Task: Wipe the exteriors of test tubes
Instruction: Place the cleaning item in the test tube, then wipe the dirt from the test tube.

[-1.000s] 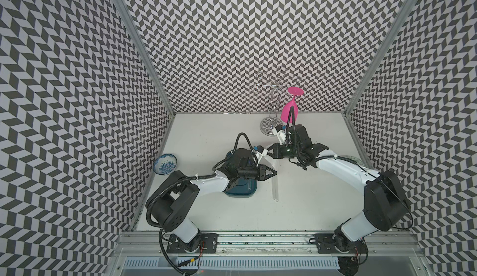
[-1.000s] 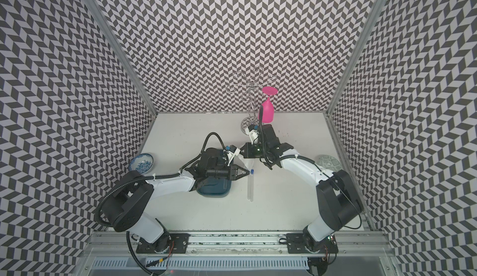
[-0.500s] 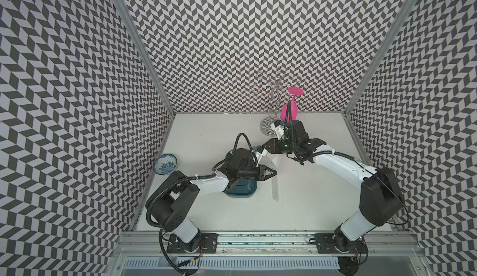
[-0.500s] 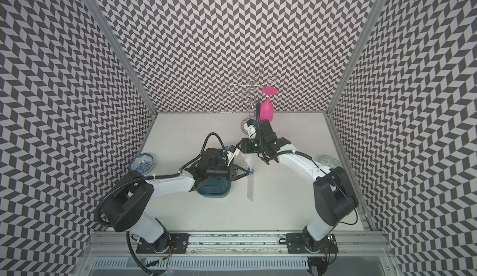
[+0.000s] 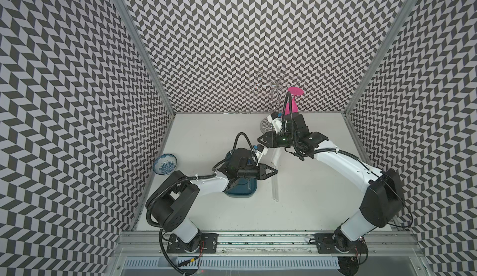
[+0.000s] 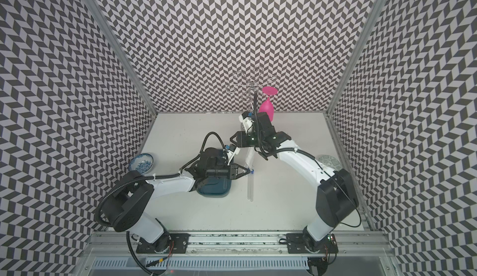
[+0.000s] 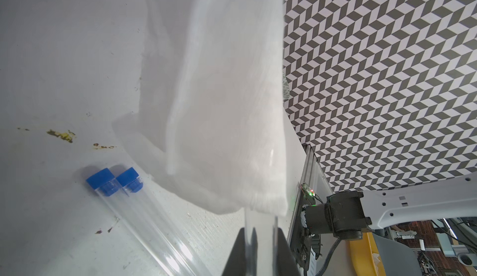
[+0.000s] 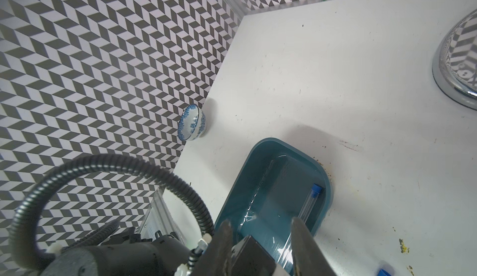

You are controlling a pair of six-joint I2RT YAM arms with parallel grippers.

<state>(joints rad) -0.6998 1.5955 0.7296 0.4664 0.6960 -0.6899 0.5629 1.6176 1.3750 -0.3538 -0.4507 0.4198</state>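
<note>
My left gripper is shut on a clear test tube that points away from it. A white tissue hangs over this tube and hides most of it; in a top view the tissue shows just beyond the left fingertips. Two more test tubes with blue caps lie side by side on the table. Another test tube lies in the teal tray. My right gripper is open and holds nothing, behind and apart from the tissue.
A chrome wire rack with a pink glass stands at the back. A blue-and-white bowl sits by the left wall. A patterned plate lies under the right arm. The left arm covers part of the teal tray.
My right gripper has opened, let go of the tissue and drawn back from the left gripper toward the rear. The tissue stays draped on the held tube. The left arm has not moved.
</note>
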